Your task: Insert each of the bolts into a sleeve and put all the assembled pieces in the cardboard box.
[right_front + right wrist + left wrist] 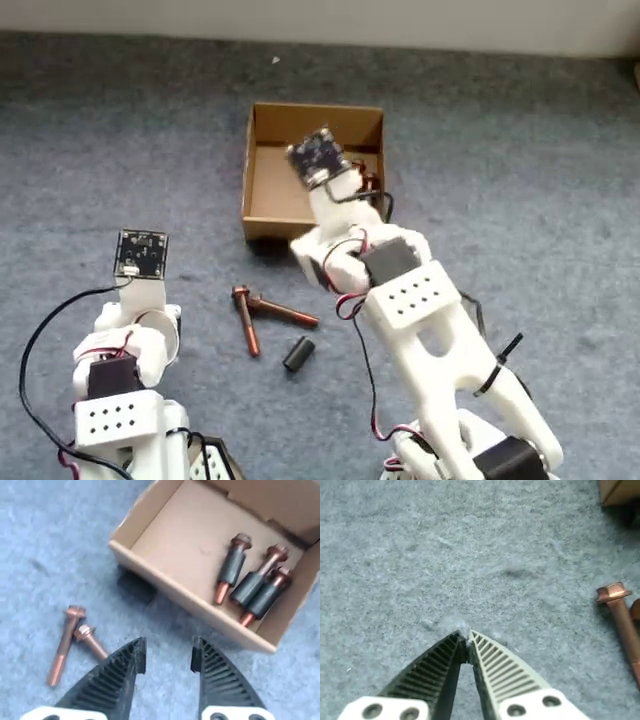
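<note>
Your right gripper (168,655) is hanging with its fingers spread apart and nothing between them, just outside the front wall of the cardboard box (186,599). Your left gripper (468,641) is sitting low over the carpet (420,555) with its fingers pressed together and empty. Three assembled pieces (256,582) are lying side by side in one corner of the box. Two bare bolts (247,322) are lying on the carpet between the arms. Their heads are touching or nearly touching and their shafts are spreading apart. One black sleeve (298,354) is lying near their tips, and another is lying against the outside of the box's front wall.

Several things could be going wrong from here. Because the two heads are so close, fingers closing on one bolt are likely to be pushing or dragging the other. Each sleeve is short and round, so I am expecting it to roll away if you are touching it off-centre. I am counting two loose sleeves for two bolts, so neither bolt should be left without a partner. The right gripper is near the box wall, and a low swing may be shoving the box.

In the high view the right arm is covering much of the box floor, so the right wrist view is giving you the count inside. The high view is giving you the place of the sleeve near the bolts' tips. The left wrist view is offering one bolt head and a box corner at its edge.
</note>
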`<state>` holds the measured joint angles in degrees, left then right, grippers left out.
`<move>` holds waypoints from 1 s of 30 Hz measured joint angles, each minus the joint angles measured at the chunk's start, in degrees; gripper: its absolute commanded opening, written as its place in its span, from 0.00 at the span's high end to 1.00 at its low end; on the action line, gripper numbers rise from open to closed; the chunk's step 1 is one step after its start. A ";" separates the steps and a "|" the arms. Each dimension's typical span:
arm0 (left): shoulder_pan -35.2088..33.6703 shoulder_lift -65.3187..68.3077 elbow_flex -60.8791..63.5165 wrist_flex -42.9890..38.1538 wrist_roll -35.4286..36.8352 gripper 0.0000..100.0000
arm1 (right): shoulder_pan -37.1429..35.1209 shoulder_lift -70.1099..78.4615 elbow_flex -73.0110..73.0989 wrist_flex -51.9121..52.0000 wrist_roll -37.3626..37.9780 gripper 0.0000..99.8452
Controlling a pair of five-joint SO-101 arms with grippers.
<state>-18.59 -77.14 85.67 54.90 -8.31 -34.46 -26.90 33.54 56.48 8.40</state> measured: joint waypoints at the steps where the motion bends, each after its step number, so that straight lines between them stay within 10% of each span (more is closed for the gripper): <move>1: -0.70 0.00 0.00 0.00 0.00 0.99 | -0.79 -0.18 0.00 1.58 0.00 0.86; 7: -1.85 0.00 0.00 0.00 0.00 0.99 | -5.80 -0.62 3.87 8.18 -2.90 0.86; 20: -1.85 0.00 0.00 0.00 0.00 0.99 | -16.70 -0.70 14.86 4.92 -43.78 0.86; 30: -1.85 0.00 0.00 0.00 0.00 0.99 | -17.05 2.73 20.04 -3.43 -47.56 0.86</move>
<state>-20.44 -77.14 85.67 54.90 -8.31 -51.52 -24.18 53.58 53.05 -39.16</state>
